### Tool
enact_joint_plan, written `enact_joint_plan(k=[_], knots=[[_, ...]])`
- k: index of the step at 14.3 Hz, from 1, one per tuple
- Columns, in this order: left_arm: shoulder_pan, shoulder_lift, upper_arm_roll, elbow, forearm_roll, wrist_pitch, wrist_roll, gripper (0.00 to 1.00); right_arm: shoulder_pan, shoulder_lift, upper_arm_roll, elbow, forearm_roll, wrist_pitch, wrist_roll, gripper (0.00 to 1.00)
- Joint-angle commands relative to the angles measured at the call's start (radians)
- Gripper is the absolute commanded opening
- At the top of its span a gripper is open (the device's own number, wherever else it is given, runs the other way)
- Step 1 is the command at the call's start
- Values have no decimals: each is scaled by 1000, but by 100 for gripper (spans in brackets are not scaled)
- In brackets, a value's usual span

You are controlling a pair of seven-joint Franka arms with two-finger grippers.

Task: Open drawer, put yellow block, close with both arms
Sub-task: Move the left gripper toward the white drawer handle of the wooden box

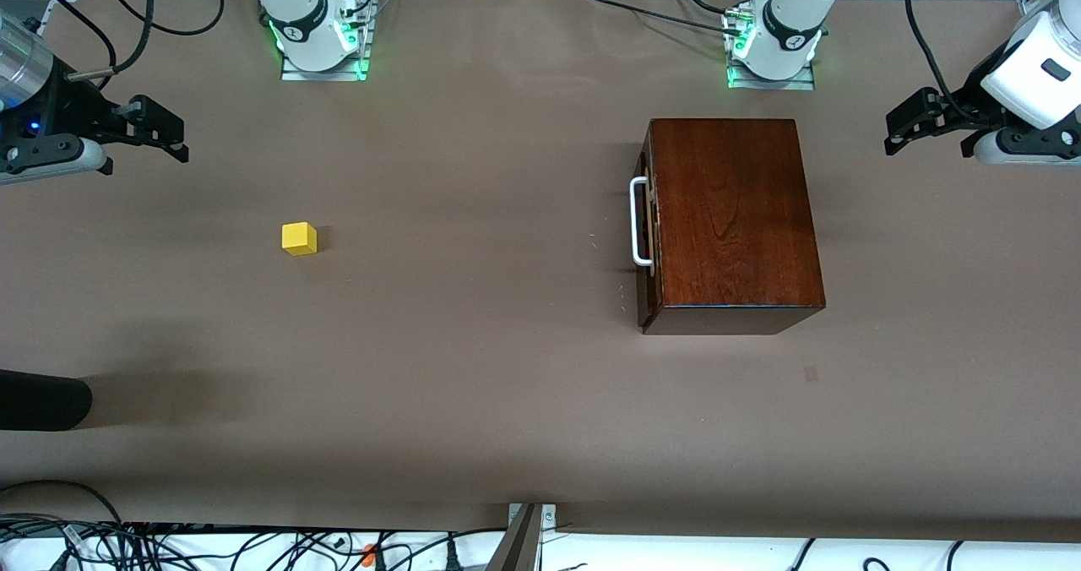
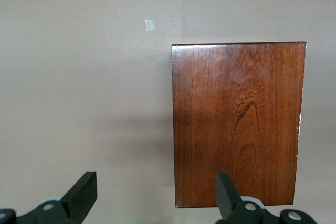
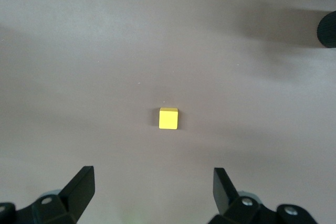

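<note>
surface (image 1: 473, 402): brown, carries 1 box, 1 block
box (image 1: 730, 216): 1, toward the left arm's end; drawer (image 1: 646, 233) shut, handle (image 1: 638, 221) faces the block
left pincer (image 1: 916, 127): jaws wide, empty, up over the surface past the box's end
right pincer (image 1: 156, 132): jaws wide, empty, up over the surface near the block
block (image 1: 299, 238): 1, yellow, on the open surface toward the right arm's end, well apart from the box
risks: handle sits tight to the drawer front (little finger room), so a pull may slip or drag the whole box; small block could skid if the jaws close off-centre
</note>
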Motion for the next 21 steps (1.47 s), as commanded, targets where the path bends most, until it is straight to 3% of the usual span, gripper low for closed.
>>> enact_joint_plan(k=[1,13,17,21], knots=[[3,-17,-4,-10,-18,10,-7,100,4,5,-3,22,-14,-19,-6,100],[-15,17,-11,26,-50,18,-5,100,4,5,-3,22,-14,-21,-7,100],[-23,40,-135,40,-36,18,-80,100,4,3,-3,22,-14,-21,-7,100],[-26,77,-338,45,13,22,-315,100,4,3,-3,22,-14,-21,-7,100]])
